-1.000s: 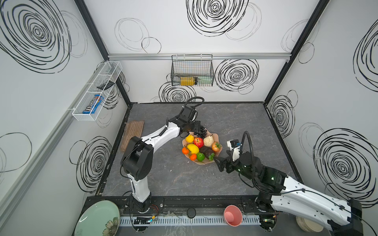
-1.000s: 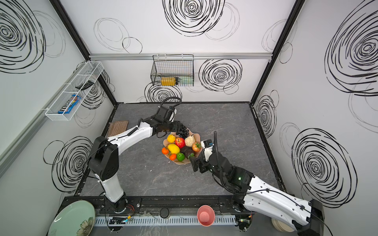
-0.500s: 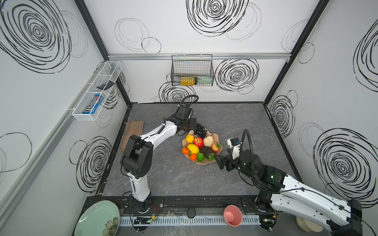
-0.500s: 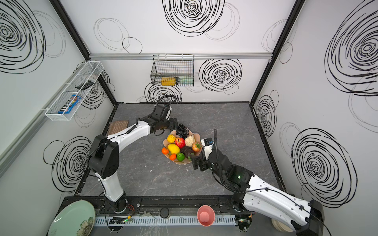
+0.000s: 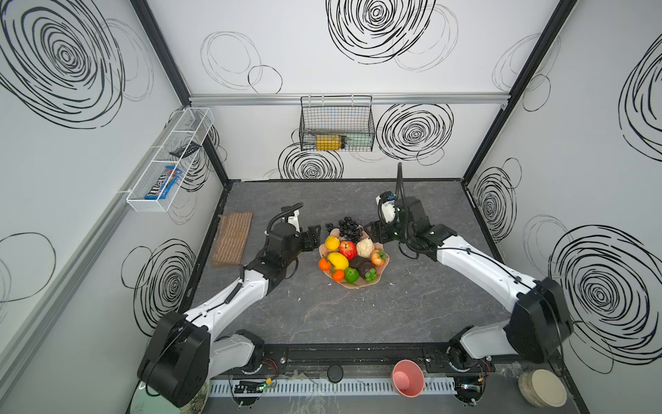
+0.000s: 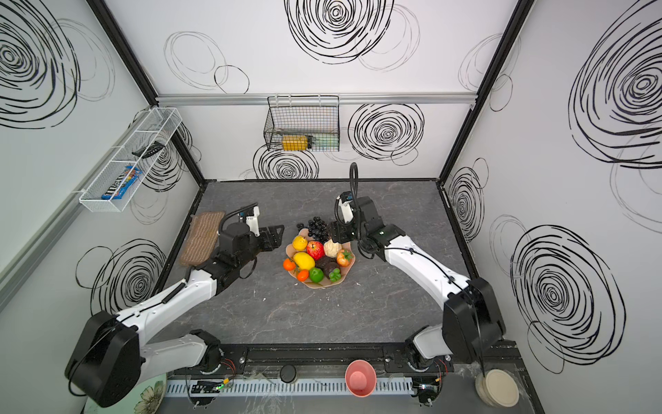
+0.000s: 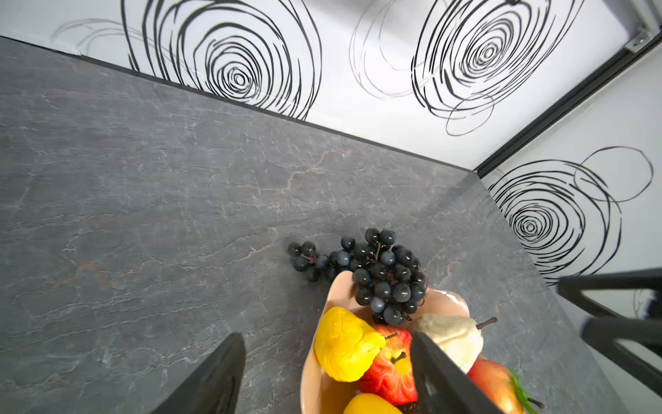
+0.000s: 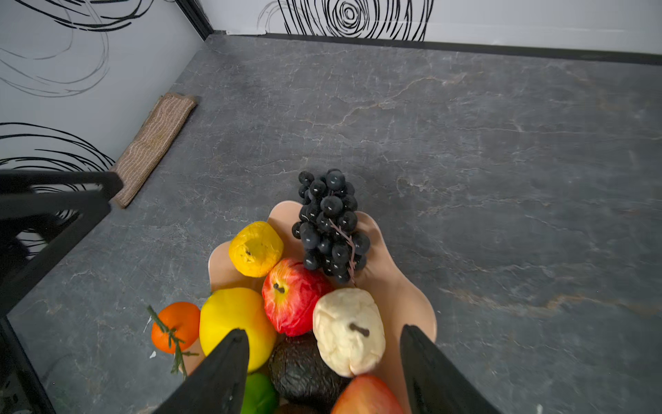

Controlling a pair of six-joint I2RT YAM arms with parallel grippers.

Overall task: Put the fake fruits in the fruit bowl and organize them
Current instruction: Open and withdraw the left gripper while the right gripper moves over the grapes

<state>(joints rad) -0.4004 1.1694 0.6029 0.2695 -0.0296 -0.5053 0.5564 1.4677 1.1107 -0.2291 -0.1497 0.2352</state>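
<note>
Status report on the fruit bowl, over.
Left gripper, right gripper open, empty, beside fruit bowl. Grape bunch straddles far rim, partly on table. Nothing blocking.

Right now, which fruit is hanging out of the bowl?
The black grape bunch: it straddles the far rim of the fruit bowl, with several grapes lying on the table. An orange tangerine also hangs over the left rim.

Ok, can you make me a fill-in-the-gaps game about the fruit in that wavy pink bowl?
1. The red plastic apple lies between the bumpy yellow lemon and the beige ____.
2. The fruit hanging over the far rim of the wavy peach-pink bowl is the bunch of black ____.
3. The brown woven mat lies flat on the grey ____.

Missing words: pear; grapes; table.
</note>
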